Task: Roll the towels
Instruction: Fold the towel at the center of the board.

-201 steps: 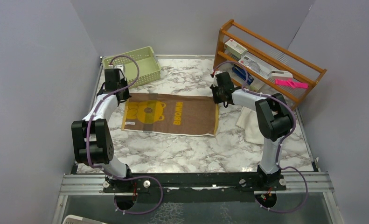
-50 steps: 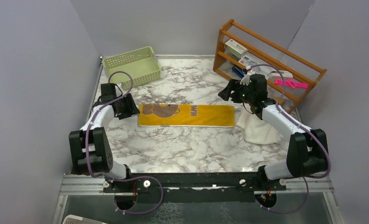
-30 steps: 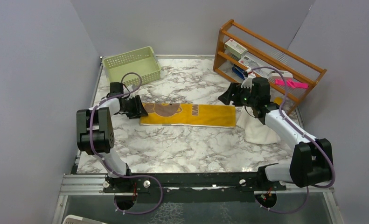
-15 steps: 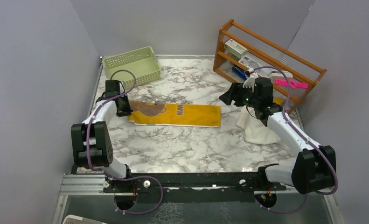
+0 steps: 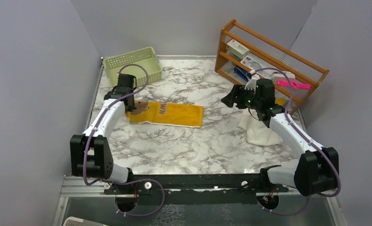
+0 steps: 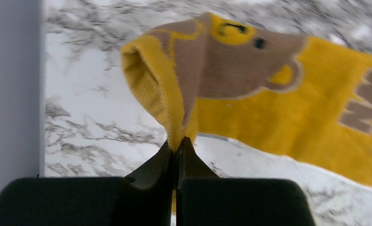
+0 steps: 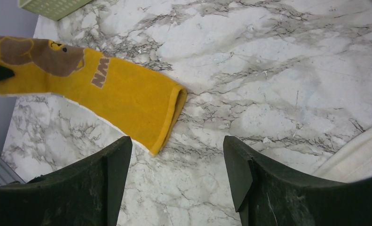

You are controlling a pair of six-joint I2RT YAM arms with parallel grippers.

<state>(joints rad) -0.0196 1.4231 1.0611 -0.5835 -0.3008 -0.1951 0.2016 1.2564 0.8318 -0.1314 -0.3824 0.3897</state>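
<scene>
mustard-yellow soft cloth towel (image 5: 167,114), folded long, lies on white marble table (image 5: 198,146), left of middle. looks light, floppy; best grab short end. left gripper (image 6: 176,144) pinches bear end, raised. right gripper (image 7: 175,142) spread wide, holds nothing. cream-white cloth towel (image 5: 259,132) heaped by brown wooden rack (image 5: 232,22) with small boxes (image 5: 237,48). pale green plastic basket (image 5: 137,75): nothing seen inside.

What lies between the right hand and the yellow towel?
Only bare marble table; the right wrist view shows it between the open right hand and the yellow towel.

Top cam high at rear. L wrist v. close, prob. facing down; R farther; all share yellow towel (image 5: 167,114).
</scene>
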